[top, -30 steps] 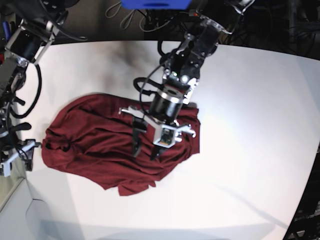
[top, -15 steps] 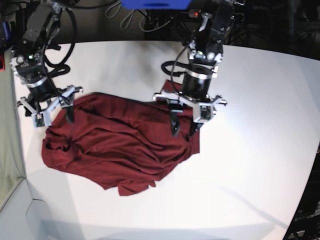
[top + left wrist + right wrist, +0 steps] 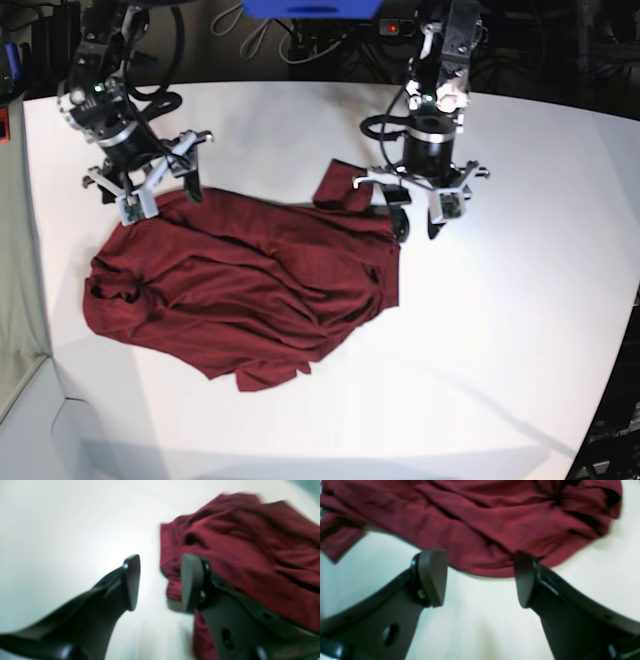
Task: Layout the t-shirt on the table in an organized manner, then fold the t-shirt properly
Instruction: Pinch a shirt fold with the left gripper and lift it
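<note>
The maroon t-shirt point(image 3: 240, 285) lies crumpled on the white table point(image 3: 500, 330), left of centre, with one flap point(image 3: 338, 186) sticking out at its far edge. My left gripper point(image 3: 416, 230) hangs open just off the shirt's far right corner. In the left wrist view this gripper point(image 3: 160, 582) has one fingertip point(image 3: 192, 580) over the shirt's edge point(image 3: 240, 555) and nothing clamped. My right gripper point(image 3: 160, 200) stands open at the shirt's far left edge. In the right wrist view that gripper point(image 3: 480, 580) is empty, just short of the hem point(image 3: 490, 530).
Dark cables and a blue object point(image 3: 310, 8) sit beyond the table's far edge. The table's left edge point(image 3: 30, 240) runs close to the right arm. Bare white tabletop spreads to the right and in front of the shirt.
The left gripper has moved off the middle of the shirt to its far right corner. The right arm has swung in from the left to the far left edge. A flap now lies out at the back.
</note>
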